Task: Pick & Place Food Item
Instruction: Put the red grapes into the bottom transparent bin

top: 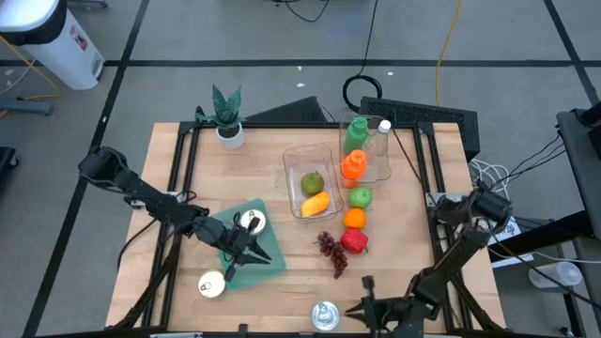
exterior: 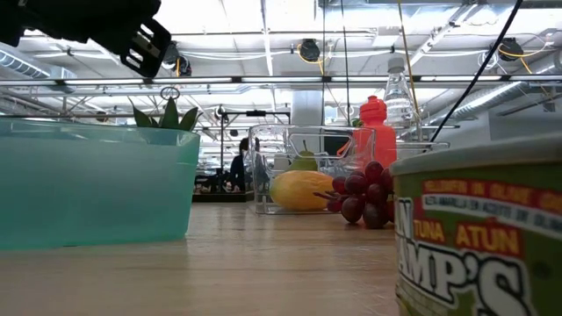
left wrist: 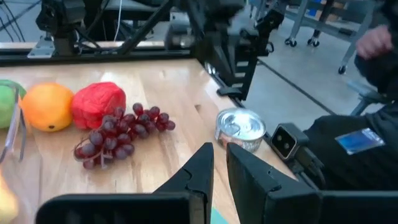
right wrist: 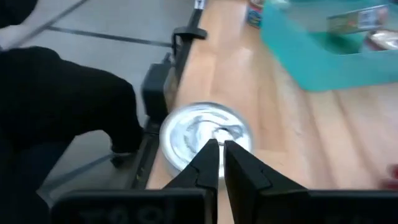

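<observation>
Nearest the front edge of the table stands a silver can, upright, its lid facing up. The right gripper hangs just beside it, pointing along the front edge toward the can, its jaws pressed nearly together with only a thin gap and holding nothing. In the right wrist view the can lies directly beyond the fingertips.

A second can with a printed label stands near the front left, just beside the teal tray. The left gripper is above that tray, its jaws likewise almost closed on nothing, pointing toward the table's right side.

Further in, the bunch of grapes lies with its long axis running roughly front to back, touching a red fruit. Behind it, in a line running away from the front edge, are an orange, a green apple and an orange bottle.

A clear bin holds a mango, long axis slanting across the bin, and a green fruit. A green bottle and a clear bottle stand farther back. A potted plant stands at the far left.
</observation>
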